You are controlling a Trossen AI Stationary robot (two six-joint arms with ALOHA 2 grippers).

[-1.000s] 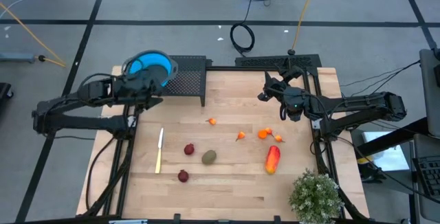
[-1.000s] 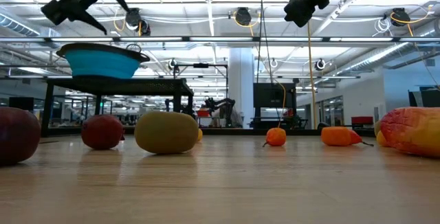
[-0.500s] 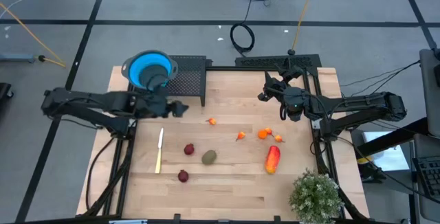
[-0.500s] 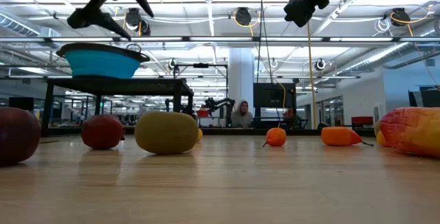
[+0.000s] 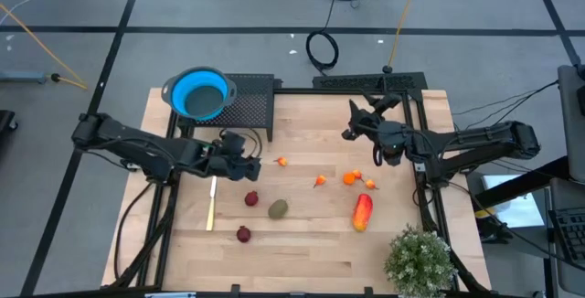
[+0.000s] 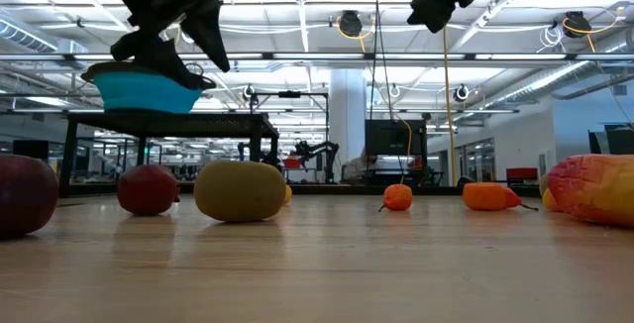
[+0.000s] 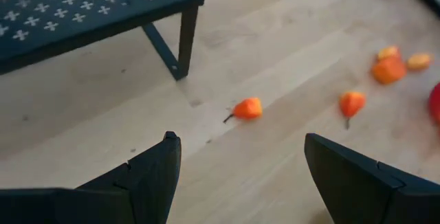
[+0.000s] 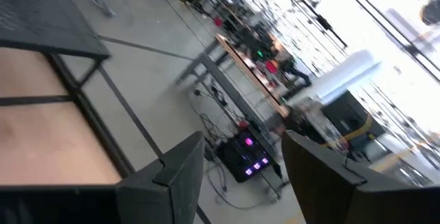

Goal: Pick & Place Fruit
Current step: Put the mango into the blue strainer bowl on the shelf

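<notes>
The fruit lies loose on the wooden table (image 5: 402, 243): an elongated red-orange piece (image 5: 363, 211), two dark red round ones (image 5: 251, 198) (image 5: 243, 234), an olive-green oval (image 5: 278, 208) and several tiny orange ones (image 5: 282, 162) (image 5: 319, 181). My left gripper (image 5: 249, 163) hangs open above the table, just left of the nearest tiny orange fruit (image 7: 247, 108), which lies ahead of its fingers. My right gripper (image 5: 351, 124) hovers open, high over the table's far right part, with nothing between its fingers.
A blue bowl (image 5: 197, 94) sits on a black perforated rack (image 5: 249, 97) at the far left corner. A slim pale knife (image 5: 212, 199) lies near the table's left side. A potted plant (image 5: 419, 260) stands at the near right corner.
My left gripper has swung from beside the blue bowl toward the table's right and near edges, sinking lower and rolling about its own line, still open. It now hangs over the bare wood by the tiny orange fruit. No fruit has moved.
</notes>
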